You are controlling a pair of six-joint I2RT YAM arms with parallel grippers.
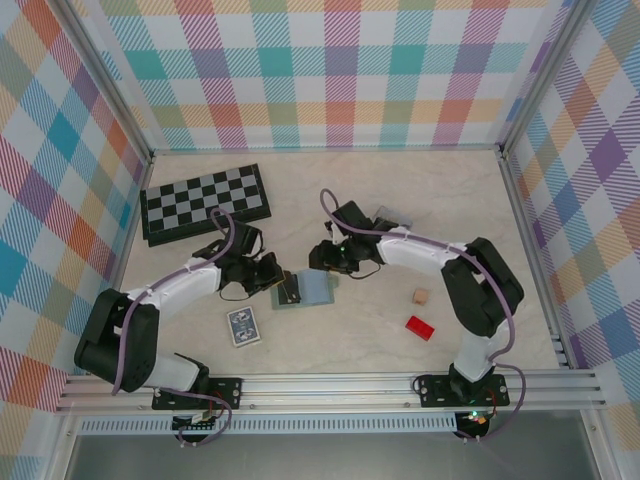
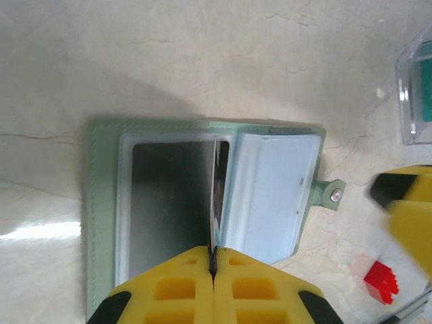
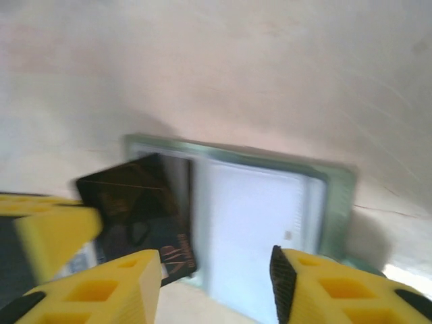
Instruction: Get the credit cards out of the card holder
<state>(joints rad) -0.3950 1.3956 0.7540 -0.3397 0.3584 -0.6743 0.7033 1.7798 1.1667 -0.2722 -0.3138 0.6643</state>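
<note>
- Two grippers are seen from above at the open card holder [image 1: 318,292], mid-table: left gripper [image 1: 280,280] at its left, right gripper [image 1: 325,262] on its far side.
- Left wrist: a credit card [image 2: 217,196] (stiff, thin, likely slick) is clamped upright at its near edge.
- Right wrist: the jaws are held apart above the soft card holder.

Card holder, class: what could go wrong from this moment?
The left tool pinches a dark credit card by its edge only; it may slip or twist. The right tool is open and seems not to pin the card holder, so the holder might drag along with the card.
</note>
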